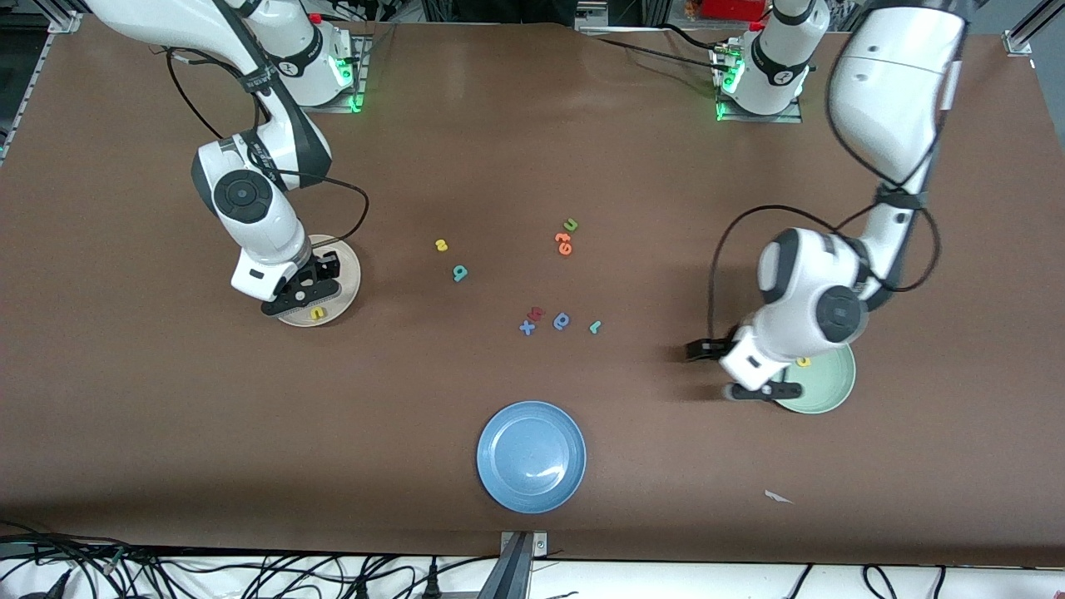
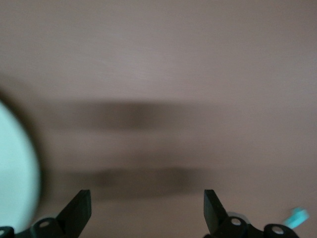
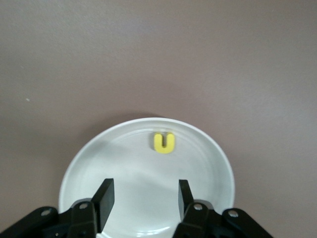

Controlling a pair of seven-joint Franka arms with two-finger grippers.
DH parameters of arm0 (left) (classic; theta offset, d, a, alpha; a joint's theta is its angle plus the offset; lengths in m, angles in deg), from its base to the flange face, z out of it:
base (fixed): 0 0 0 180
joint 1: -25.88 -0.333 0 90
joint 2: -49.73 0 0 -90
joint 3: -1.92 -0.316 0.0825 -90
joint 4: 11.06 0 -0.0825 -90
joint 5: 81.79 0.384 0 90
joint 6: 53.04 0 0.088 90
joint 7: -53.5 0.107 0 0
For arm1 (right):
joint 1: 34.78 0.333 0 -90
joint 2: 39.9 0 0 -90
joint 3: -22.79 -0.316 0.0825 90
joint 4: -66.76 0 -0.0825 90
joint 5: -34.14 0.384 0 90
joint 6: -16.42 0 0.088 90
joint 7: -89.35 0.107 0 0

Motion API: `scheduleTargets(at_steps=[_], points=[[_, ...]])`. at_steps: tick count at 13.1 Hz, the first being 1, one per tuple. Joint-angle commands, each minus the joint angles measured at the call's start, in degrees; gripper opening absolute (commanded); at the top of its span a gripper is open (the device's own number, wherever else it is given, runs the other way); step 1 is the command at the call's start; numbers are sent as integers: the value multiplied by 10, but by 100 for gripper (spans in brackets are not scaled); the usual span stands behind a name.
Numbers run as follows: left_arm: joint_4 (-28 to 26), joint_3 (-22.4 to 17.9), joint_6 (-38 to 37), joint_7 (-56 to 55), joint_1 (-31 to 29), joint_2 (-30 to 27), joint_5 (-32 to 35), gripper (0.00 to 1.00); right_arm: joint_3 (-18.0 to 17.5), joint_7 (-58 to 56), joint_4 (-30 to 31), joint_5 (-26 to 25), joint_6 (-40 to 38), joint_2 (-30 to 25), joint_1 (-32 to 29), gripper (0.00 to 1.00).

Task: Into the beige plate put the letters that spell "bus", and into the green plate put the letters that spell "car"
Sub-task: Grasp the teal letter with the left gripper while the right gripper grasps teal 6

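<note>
You've got the left gripper (image 1: 761,391) by the green plate (image 1: 832,391), jaws wide and empty, a yellow letter (image 1: 803,362) in it; nearer mid-table the teal r (image 1: 595,327), then teal b (image 1: 459,273) and yellow s (image 1: 441,245). The right gripper (image 3: 143,196), partly open and empty, hangs over the beige plate (image 3: 218,163) holding the yellow u (image 3: 164,143). Letters look light, soft foam: pinch across flat sides.

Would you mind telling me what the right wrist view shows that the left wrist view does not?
Only the right wrist view shows the beige plate with the yellow "u" lying in it, under the open right gripper. Only the left wrist view shows the green plate at its edge, a teal letter, and the open left gripper. Both show bare brown table.
</note>
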Motion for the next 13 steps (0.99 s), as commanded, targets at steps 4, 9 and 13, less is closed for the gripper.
scheduleTargets(at_steps=[4, 9, 13], points=[[11, -12, 51, -240, 130, 24, -6, 100, -49, 160, -21, 57, 16, 33, 52, 72], [14, -11, 61, -320, 154, 54, 52, 93, -49, 291, -49, 57, 74, 79, 128, 79], [14, -13, 59, -337, 170, 58, 52, 79, -46, 364, -86, 53, 84, 117, 173, 80]])
